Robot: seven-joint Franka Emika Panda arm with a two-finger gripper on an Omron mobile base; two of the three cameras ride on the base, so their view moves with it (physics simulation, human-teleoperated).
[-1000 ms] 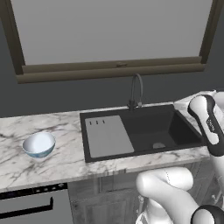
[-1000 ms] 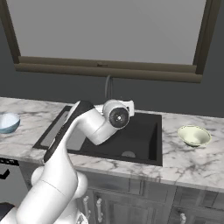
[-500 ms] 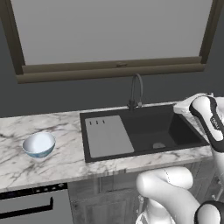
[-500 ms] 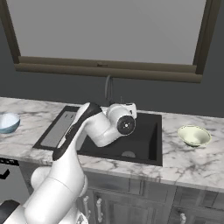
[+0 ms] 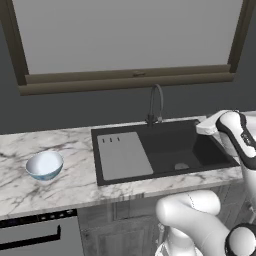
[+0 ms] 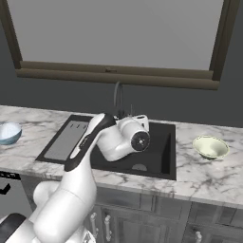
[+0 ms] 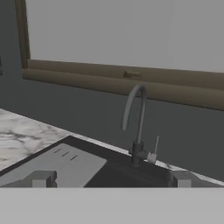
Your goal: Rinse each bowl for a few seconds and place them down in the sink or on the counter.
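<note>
a: look, the white robot arm has swung a bit more to the right, over the big black sink [image 5: 200, 150]. a moment ago its head sat nearer the middle of the basin.

b: is it holding a bowl?

a: no. the gripper [image 7: 111, 178] has its jaws spread wide, as wide as they go, and nothing sits between them. they were just as wide a second ago.

b: so where are the bowls?

a: the small round bowl, white inside and light blue outside [image 5: 44, 165], sits on the white marble table [image 5: 60, 187] well to the left of the sink. the pale yellow-green round bowl [image 6: 210, 146] sits on the table to the right of the sink, near its edge. both are just where they were. neither one is wet that i can see.

b: what is the hand looking at?

a: it points at the thin dark arched faucet [image 7: 135, 127] behind the basin, with the flat grey panel [image 7: 65, 168] low on its left. no water is coming out.

b: so what does the swing mean?

a: i think no bowl has been rinsed yet. maybe the arm is heading for the tap, or for the yellow-green bowl on that side. i can't tell which.
</note>
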